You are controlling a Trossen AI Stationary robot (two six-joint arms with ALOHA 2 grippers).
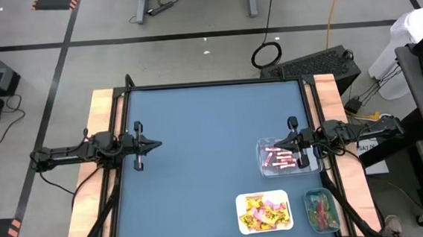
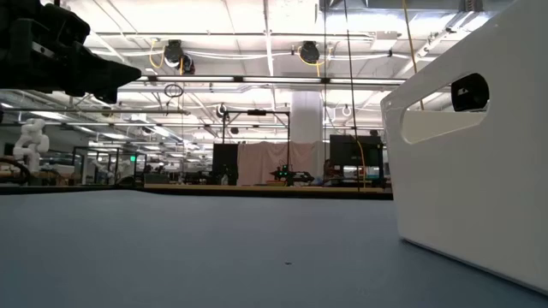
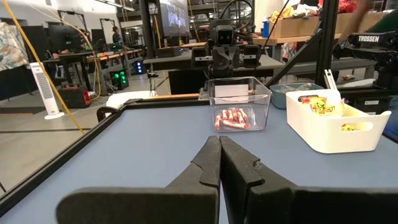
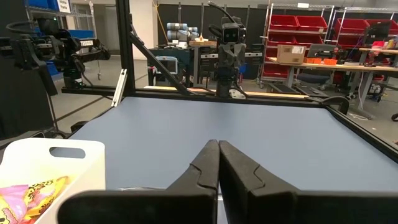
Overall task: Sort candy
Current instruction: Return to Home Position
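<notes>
Now the candy (image 1: 278, 159) is all in trays (image 1: 238, 206); we think it is time to go home.
Pink sticks (image 3: 231, 119) lie under our right gripper (image 4: 219, 146), yellow packets (image 1: 263, 212) beside; our left gripper (image 3: 219, 142) hangs well apart. Both pairs of fingers (image 4: 202, 168) are pressed together. Next, we think, just rest.

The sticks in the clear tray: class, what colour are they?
Pink-red sticks, lying in the clear tray; the left wrist view shows them best.
</notes>
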